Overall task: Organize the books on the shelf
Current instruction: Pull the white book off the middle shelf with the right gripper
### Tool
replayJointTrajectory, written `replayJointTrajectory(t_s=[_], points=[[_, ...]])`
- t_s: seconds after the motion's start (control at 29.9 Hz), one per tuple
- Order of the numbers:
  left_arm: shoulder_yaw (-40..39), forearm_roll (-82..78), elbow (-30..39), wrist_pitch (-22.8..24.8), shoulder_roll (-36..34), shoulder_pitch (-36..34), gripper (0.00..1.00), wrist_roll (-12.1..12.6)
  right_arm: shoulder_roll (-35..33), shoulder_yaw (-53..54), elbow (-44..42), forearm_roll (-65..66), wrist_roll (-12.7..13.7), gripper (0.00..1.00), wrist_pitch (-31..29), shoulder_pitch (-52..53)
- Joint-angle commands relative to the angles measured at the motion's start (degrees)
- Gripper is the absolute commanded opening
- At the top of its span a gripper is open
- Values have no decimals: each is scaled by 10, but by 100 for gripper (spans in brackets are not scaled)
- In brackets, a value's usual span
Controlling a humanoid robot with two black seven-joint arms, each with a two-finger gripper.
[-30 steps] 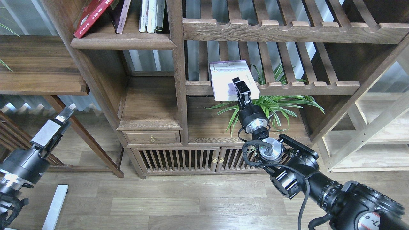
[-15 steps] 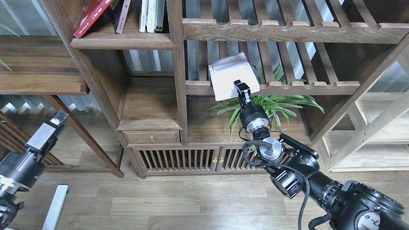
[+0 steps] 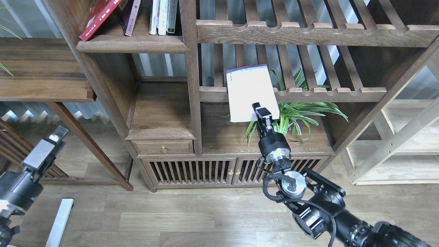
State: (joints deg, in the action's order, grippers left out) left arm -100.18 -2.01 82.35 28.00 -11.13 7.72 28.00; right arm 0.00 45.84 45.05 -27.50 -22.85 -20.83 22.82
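My right gripper (image 3: 259, 110) is shut on the lower edge of the pale white-lavender book (image 3: 249, 90). The book is held up with its cover facing me, in front of the scalloped rail of the middle slatted rack (image 3: 325, 93). The shelf (image 3: 132, 45) is the dark board at the upper left. On it a bright red book (image 3: 98, 16) leans right, a maroon book (image 3: 132, 17) stands beside it, and pale upright books (image 3: 163, 17) stand at its right end. My left gripper (image 3: 51, 140) hangs low at the left, away from the books; its fingers cannot be told apart.
A spider plant (image 3: 298, 115) sits on the cabinet top right behind the held book. An upper slatted rack (image 3: 308, 32) spans the right. A pale wood rack (image 3: 404, 137) stands at far right. A drawer (image 3: 163, 148) and slatted doors (image 3: 192, 171) are below.
My right gripper has drawn the pale book down and toward me, off the slatted rack. My left arm has sunk lower and further to the left.
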Motion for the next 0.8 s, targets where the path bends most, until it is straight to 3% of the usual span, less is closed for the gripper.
replayJointTrajectory(t_s=[0.0, 0.4, 0.77], points=[[8, 1, 0, 0, 3, 10, 98, 0, 0, 17, 23, 22, 1, 15, -13, -38], [40, 53, -8, 0, 26, 32, 98, 0, 0, 17, 116, 82, 3, 15, -13, -154], [70, 63, -20, 0, 22, 62, 99, 0, 0, -21, 139, 122, 4, 15, -26, -214]])
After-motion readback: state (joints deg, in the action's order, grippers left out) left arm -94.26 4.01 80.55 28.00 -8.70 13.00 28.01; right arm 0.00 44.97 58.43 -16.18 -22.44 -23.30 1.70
